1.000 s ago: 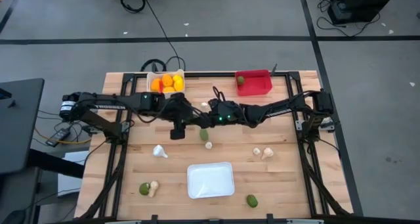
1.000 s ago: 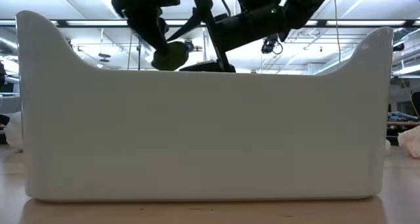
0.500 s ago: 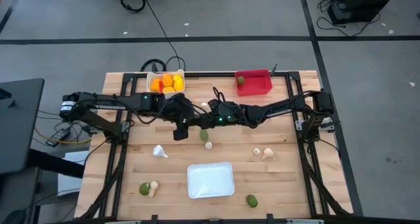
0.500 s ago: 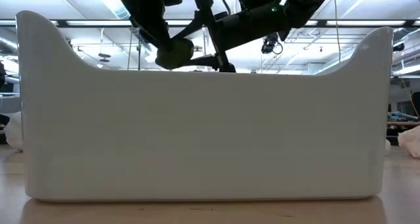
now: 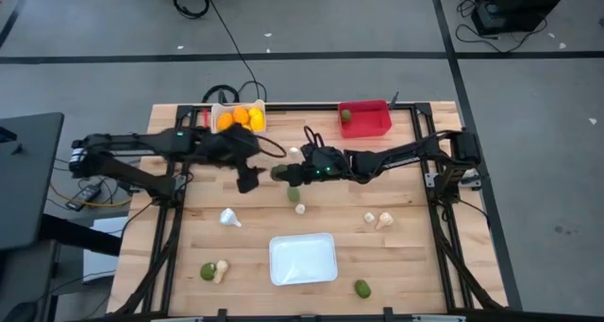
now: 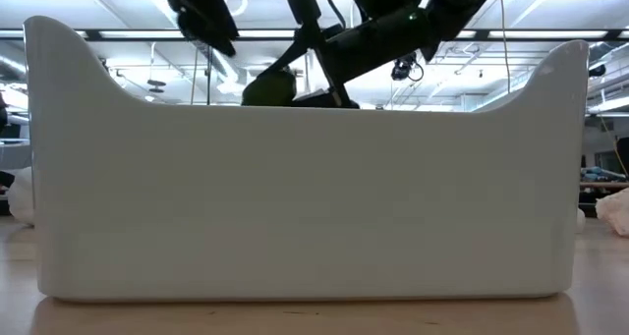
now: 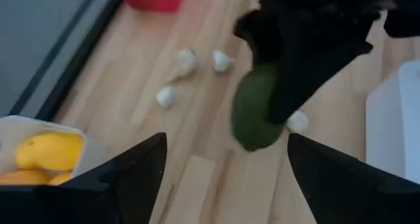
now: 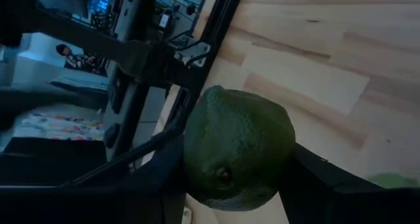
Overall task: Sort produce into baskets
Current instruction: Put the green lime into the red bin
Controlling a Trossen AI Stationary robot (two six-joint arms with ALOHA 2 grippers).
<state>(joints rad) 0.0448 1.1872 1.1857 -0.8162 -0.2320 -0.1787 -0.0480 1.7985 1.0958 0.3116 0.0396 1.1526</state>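
Clamped in the right gripper (image 5: 283, 173) above mid-table, green fruit (image 5: 280, 173) with long axis pointing toward the left arm, red bin (image 5: 366, 118) behind the right arm, left gripper (image 5: 247, 180) apart and empty beside it.

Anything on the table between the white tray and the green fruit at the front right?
Nothing. In the high view the wood between the white tray and the green fruit is bare.
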